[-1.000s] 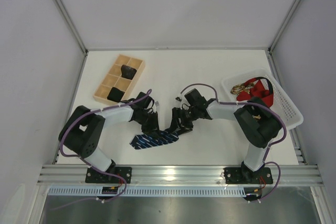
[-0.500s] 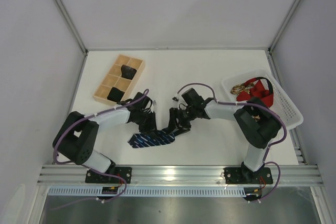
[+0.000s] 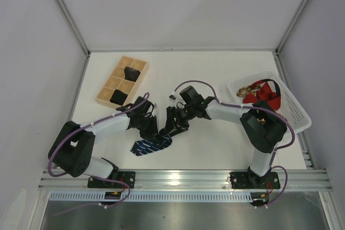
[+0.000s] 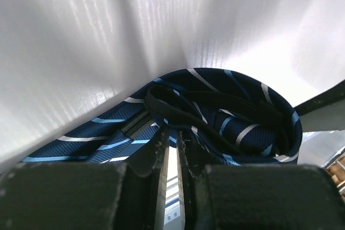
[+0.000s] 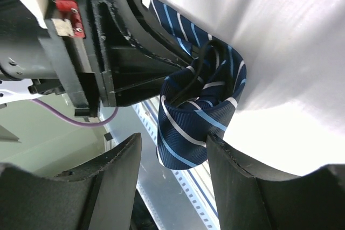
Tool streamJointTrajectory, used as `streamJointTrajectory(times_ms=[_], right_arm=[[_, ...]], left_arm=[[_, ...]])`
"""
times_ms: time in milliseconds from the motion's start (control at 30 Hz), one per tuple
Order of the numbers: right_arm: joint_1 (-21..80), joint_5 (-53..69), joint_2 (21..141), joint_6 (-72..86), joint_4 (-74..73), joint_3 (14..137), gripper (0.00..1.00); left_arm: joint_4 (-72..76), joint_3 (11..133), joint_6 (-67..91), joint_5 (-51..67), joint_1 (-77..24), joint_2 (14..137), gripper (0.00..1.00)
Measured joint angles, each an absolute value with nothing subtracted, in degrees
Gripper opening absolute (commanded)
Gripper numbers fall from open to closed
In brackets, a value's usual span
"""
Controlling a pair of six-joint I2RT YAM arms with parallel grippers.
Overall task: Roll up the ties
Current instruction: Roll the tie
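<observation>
A navy tie (image 3: 150, 146) with pale stripes lies near the table's front, its wide end flat and its other end coiled. In the left wrist view the coil (image 4: 237, 127) sits right at my left gripper (image 4: 173, 136), whose fingers are closed to a thin slit and reach into it. My left gripper (image 3: 156, 130) is shut on the tie. The right wrist view shows the coil (image 5: 199, 117) wound around the left fingers (image 5: 135, 52). My right gripper (image 5: 173, 146) is open, a finger on each side of the coil's end. In the top view it (image 3: 171, 126) is next to the left gripper.
A wooden compartment tray (image 3: 100, 99) at the back left holds two dark rolled bundles (image 3: 131, 72) (image 3: 118, 96). A white basket (image 3: 299, 112) at the right holds a red tie (image 3: 265, 91) and a gold-patterned one (image 3: 247, 89). Purple cables run along both arms.
Both grippers have moved left and a little nearer together. The flat length of navy tie on the table has grown shorter.
</observation>
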State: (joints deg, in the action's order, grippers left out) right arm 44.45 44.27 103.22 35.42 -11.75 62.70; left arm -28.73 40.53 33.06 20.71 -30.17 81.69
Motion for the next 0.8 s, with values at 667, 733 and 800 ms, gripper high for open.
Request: streamJointTrajectory(times_ms=[667, 733, 800], right_arm=[[49.3, 44.8, 106.9, 37.5, -12.6, 69.2, 0.57], [49.6, 45.2, 107.4, 37.5, -12.4, 69.4, 0.57], [49.9, 45.7, 108.0, 37.5, -12.2, 69.4, 0.57]], left_arm=[[-31.2, 35.0, 36.1, 18.2, -30.2, 75.8, 0.09], [-31.7, 34.5, 36.2, 18.1, -30.2, 74.9, 0.1], [-32.5, 34.5, 36.3, 17.9, -30.2, 74.4, 0.1]])
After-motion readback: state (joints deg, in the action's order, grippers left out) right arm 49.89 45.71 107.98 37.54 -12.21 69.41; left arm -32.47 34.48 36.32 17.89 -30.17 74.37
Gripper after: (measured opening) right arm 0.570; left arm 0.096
